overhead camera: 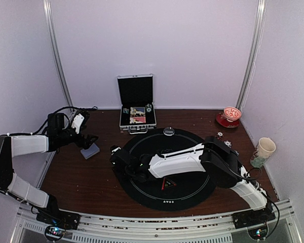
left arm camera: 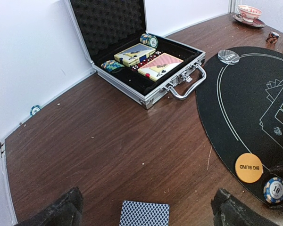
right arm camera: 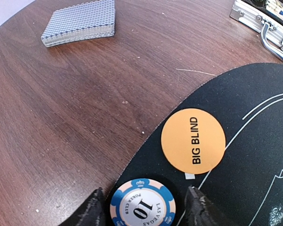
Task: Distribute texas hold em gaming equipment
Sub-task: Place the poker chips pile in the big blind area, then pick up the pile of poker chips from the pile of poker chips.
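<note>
A grey-blue-backed card deck [overhead camera: 90, 150] lies on the brown table left of the mat. My left gripper [overhead camera: 86, 142] hangs well above it, open; in the left wrist view the deck [left arm camera: 144, 214] lies between the wide-apart fingers [left arm camera: 61, 212] without touching them. My right gripper [overhead camera: 117, 158] reaches across to the mat's left edge, open. Its fingers [right arm camera: 92, 212] flank a blue-and-white "10" poker chip [right arm camera: 142, 205] lying flat on the mat, a small gap on each side. An orange "BIG BLIND" disc [right arm camera: 193, 141] lies just beyond it on the mat.
The open silver case [overhead camera: 137, 114] with card boxes and chips stands at the back. The black round mat [overhead camera: 192, 190] fills the middle, a clear disc [overhead camera: 168, 131] on its far edge. Two small chip stacks [overhead camera: 220, 135], a red-white bowl [overhead camera: 232, 115] and a cup [overhead camera: 264, 149] are at right. A teal chip [left arm camera: 35, 110] lies by the wall.
</note>
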`<act>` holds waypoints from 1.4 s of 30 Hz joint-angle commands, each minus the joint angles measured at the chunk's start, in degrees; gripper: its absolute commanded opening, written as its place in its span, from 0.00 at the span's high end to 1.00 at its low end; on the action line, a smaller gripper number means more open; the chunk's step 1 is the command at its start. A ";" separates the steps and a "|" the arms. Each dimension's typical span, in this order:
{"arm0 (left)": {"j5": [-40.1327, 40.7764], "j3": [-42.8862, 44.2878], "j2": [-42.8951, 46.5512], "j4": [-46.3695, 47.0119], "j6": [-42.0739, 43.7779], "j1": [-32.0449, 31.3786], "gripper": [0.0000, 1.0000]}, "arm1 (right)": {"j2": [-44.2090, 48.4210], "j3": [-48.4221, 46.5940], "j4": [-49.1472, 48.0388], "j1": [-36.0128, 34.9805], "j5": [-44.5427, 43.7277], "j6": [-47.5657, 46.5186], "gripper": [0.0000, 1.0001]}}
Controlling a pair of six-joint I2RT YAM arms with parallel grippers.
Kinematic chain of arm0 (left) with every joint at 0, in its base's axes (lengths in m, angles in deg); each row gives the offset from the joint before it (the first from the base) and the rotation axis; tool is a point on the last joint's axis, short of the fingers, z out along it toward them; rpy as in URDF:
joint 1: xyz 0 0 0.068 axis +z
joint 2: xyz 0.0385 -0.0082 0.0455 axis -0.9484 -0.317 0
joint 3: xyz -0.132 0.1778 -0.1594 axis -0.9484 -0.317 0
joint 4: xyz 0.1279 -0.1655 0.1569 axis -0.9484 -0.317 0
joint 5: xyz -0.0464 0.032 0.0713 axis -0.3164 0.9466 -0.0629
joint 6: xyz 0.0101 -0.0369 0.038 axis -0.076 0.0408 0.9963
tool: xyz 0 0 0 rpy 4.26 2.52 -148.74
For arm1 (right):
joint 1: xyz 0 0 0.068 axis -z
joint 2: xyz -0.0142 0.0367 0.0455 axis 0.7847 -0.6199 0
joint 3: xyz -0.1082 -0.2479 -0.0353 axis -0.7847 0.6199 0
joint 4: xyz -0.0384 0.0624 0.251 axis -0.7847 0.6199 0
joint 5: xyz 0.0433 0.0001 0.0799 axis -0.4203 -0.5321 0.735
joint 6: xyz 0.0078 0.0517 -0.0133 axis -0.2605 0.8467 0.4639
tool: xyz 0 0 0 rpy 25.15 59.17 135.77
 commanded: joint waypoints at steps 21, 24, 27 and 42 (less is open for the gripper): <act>0.45 -0.72 0.52 2.70 -0.69 0.21 0.02 | 40.82 29.45 13.65 15.31 0.25 4.72 0.08; 0.51 -0.71 0.43 2.70 -0.68 0.24 0.02 | 46.33 36.03 13.69 22.62 0.30 5.33 0.08; 0.68 -0.71 0.42 2.70 -0.61 0.22 0.02 | 50.49 40.67 12.71 28.78 0.37 5.89 0.08; 0.40 -0.62 -0.45 2.80 -0.53 0.21 0.02 | 52.21 52.62 5.46 46.37 -4.75 6.79 0.10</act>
